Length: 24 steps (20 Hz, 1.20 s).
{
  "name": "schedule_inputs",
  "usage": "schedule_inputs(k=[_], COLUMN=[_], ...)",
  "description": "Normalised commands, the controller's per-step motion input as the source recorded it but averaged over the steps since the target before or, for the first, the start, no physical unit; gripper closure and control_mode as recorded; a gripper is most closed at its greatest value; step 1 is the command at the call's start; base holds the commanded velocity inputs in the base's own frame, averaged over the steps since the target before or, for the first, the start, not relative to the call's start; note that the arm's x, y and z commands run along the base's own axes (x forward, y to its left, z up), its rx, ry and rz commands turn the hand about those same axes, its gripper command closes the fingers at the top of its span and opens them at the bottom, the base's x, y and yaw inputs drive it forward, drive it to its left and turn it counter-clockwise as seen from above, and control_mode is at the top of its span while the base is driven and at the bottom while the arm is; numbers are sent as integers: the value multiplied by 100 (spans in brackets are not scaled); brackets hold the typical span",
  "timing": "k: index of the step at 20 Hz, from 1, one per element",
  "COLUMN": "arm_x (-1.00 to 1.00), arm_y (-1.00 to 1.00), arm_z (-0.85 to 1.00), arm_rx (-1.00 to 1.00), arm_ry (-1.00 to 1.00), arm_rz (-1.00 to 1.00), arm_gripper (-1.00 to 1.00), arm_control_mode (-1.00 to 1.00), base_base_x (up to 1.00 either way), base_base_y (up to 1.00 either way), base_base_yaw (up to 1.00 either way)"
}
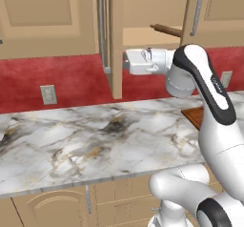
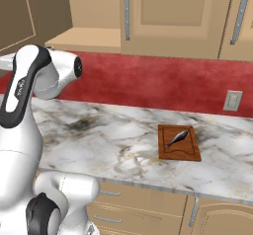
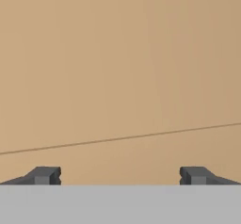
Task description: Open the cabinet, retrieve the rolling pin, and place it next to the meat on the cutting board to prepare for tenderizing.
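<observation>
The cabinet (image 1: 143, 11) stands with its left door (image 1: 117, 40) swung out, seen edge-on, while its right door (image 1: 217, 9) is shut. Inside, on the shelf, the end of the rolling pin (image 1: 167, 29) shows as a brown wooden cylinder. My gripper (image 3: 120, 176) is open with nothing between its dark fingertips (image 3: 44, 175), facing a plain tan panel at close range. In the left base view my hand (image 1: 140, 61) sits just below the shelf, right against the open door. The cutting board (image 2: 179, 142) lies on the counter to the right, with the meat (image 2: 178, 138) on it.
The marble counter (image 1: 95, 135) runs below a red backsplash with outlets (image 1: 48, 94) (image 2: 232, 100). Another wall cabinet (image 1: 43, 16) hangs to the left. Base cabinets (image 2: 148, 209) sit under the counter edge.
</observation>
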Motion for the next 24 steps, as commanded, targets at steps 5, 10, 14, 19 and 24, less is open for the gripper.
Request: schedule_inputs(k=[5, 10, 14, 19, 24], arm_x=[0, -10, -22, -24, -28], arm_y=[-4, -35, -50, -59, -65], arm_z=[-3, 0, 0, 0, 0], arm_rx=[-6, -8, -10, -10, -8], arm_ry=[-4, -9, -12, -10, -9], arm_rz=[-2, -11, -15, -21, -32], arm_gripper=[-100, -100, -100, -100, -100], arm_control_mode=[-100, -100, -100, -100, -100], base_base_x=[0, 0, 0, 0, 0], base_base_y=[0, 0, 0, 0, 0], base_base_yaw=[0, 0, 0, 0, 0])
